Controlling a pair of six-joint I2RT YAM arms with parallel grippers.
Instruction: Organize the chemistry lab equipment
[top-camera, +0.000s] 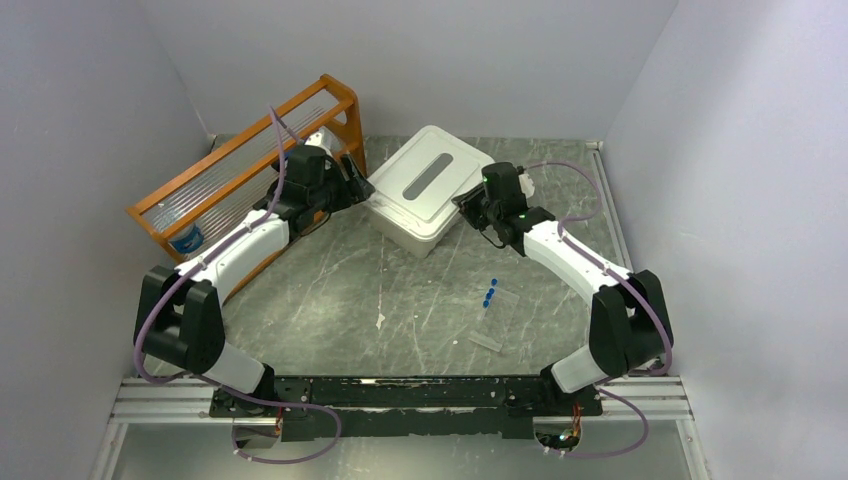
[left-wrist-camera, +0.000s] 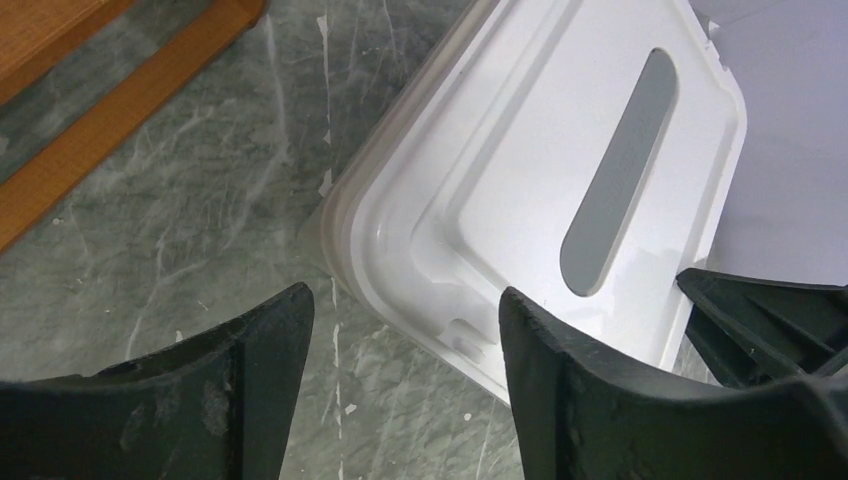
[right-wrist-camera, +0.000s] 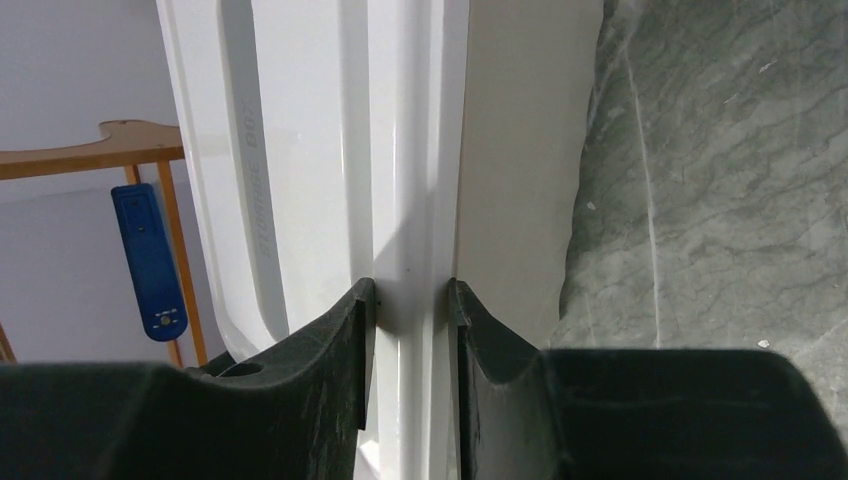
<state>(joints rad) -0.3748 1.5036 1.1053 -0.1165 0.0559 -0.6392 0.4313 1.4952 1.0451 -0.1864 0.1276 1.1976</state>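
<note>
Right fingers were pinched nearly shut on the rim of the white lid, at the right edge of the tub, far centre of the counter. Left fingers stood wide open, holding nothing, just off the tub's left corner, with the orange rack close on their left. Blue-capped vials lay loose on the counter, near right, well apart from both arms, untouched.

Risks, as judged: the grip was thin, on the rim only, so a lift could slip off or tilt the lid. If the lid was snapped on, pulling one side might drag or tip the whole tub, maybe into the rack. Left fingers had little room beside the rack, and a careless swing could knock it. A low sweep by the right arm toward the near side could scatter the vials.
</note>
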